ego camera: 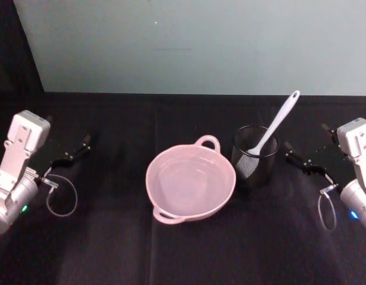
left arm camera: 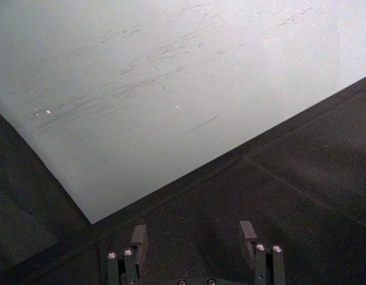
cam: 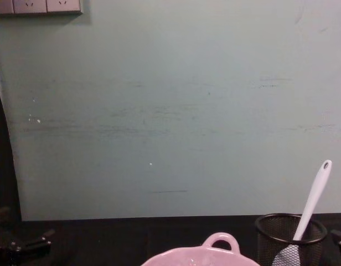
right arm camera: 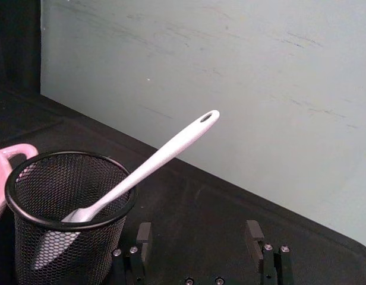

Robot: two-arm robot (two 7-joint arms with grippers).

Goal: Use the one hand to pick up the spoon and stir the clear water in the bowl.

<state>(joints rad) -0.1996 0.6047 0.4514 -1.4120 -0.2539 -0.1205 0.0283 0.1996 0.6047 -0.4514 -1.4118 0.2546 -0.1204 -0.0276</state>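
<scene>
the right gripper (right arm camera: 198, 238) is out at the right side of the black table (ego camera: 111, 237), its fingers spread apart with nothing between them; near it, toward the middle, stands the black mesh cup (ego camera: 255, 172); the white spoon (ego camera: 273, 126) stands in that cup, wide end down, its slim handle leaning up over the rim; the pink bowl (ego camera: 165, 172) sits just beside the cup on its left, mid-table; the left gripper (left arm camera: 193, 240) is well apart at the left side, likewise spread and empty
</scene>
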